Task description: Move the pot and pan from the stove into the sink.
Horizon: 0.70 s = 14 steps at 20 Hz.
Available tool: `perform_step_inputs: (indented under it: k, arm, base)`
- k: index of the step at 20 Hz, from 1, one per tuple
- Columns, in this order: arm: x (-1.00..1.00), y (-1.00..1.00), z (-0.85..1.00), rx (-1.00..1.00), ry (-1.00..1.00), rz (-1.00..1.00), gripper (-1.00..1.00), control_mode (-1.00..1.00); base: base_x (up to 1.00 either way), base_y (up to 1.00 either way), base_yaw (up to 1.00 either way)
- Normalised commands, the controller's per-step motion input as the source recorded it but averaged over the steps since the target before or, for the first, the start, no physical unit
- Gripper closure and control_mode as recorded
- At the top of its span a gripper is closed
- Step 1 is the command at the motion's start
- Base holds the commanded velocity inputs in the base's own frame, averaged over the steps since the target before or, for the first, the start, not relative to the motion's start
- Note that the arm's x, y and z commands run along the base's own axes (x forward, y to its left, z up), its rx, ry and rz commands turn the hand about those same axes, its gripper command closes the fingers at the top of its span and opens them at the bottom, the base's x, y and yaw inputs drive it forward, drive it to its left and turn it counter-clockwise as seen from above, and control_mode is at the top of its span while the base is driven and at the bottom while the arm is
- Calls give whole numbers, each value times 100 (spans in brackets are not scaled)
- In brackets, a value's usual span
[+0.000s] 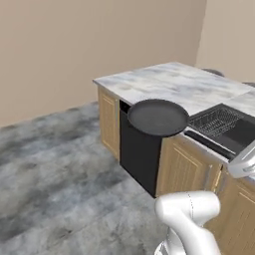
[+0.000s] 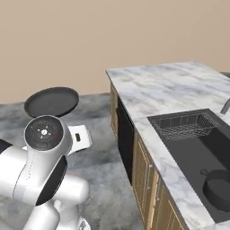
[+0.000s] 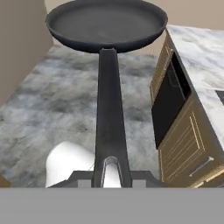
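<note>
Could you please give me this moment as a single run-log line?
gripper: shut on pan handle | pan: carried in air, off counter | pot: in sink

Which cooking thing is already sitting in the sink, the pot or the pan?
The pot, with loop handles, in the sink. The long-handled pan is in the air.

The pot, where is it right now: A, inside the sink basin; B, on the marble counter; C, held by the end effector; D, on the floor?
A: the pot sits low inside the black sink, while the end effector grips the pan by its handle.
</note>
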Motion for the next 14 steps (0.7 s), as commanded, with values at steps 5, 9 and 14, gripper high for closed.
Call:
perform_step_inputs:
  k: [5, 9, 14]
  arm:
    - [0, 0, 0, 0, 0, 0, 100, 100]
    - [0, 0, 0, 0, 0, 0, 100, 100]
    - [0, 0, 0, 0, 0, 0, 100, 100]
  base:
    - [12, -12, -42]
    - [12, -12, -41]
    - [10, -11, -40]
